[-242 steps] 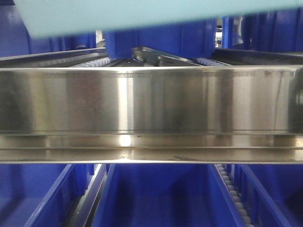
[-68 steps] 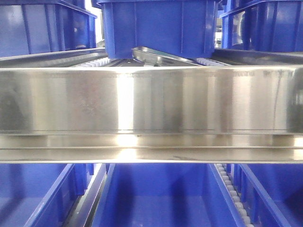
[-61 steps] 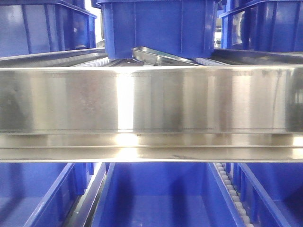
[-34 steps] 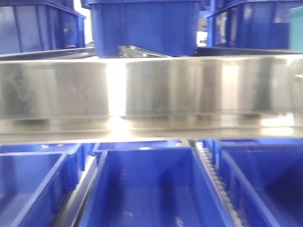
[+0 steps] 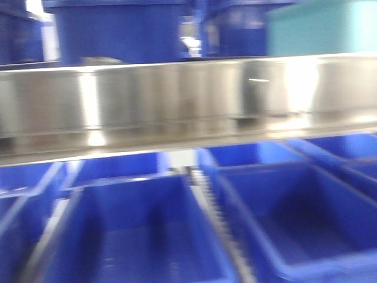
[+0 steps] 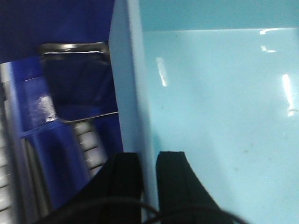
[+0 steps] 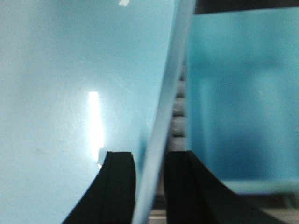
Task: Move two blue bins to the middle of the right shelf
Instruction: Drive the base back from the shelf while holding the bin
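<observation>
Left end effector (image 6: 148, 159) and right end effector (image 7: 149, 161) were each clamped astride opposite side walls of the pale blue bin (image 6: 219, 116), one finger inside and one outside, to keep so wide a load level. The bin was over the middle tier behind the front rail (image 5: 177, 94), close beside the second pale bin (image 7: 233, 93). I was still turning right with the bin held up.

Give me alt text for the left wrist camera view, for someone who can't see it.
The left gripper clamps its two black fingers on the side wall of a pale light-blue plastic bin, one inside, one outside. To the left, blurred, are a dark blue plastic crate and a white roller track.
</observation>
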